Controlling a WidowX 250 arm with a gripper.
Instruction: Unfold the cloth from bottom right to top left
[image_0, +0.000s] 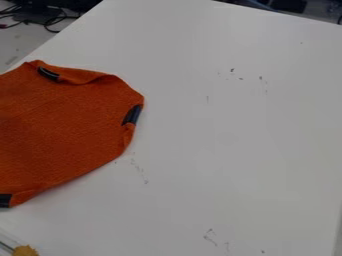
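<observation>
Whether the gripper stands wide, narrow or closed on something cannot be told, so its hold on the cloth is left open here. The orange cloth lies on the left part of the white table, running past the left edge of the view. Most of the visible cloth is spread broad and fairly flat, which suggests that the main opening is well along, perhaps nearly done. What seems left is smaller work: the upper rim curls and ripples between the upper dark patch and the right-hand bend, and the right side looks tucked or turned near the right dark patch. The lower side runs fairly straight, slanting from the lower dark patch up toward the right, with a slight turn of the edge close to that patch. Whether the top left corner has been laid out fully cannot be judged, so the task cannot be called finished. The cloth's blunt, cut-off-looking end points right across the table, and its outline broadens toward the left. Its long axis cannot be settled from the part in view, though the visible piece reaches farther from top to bottom than from side to side. Well below the cloth's middle, near the bottom left corner, sits a small yellow thing.
</observation>
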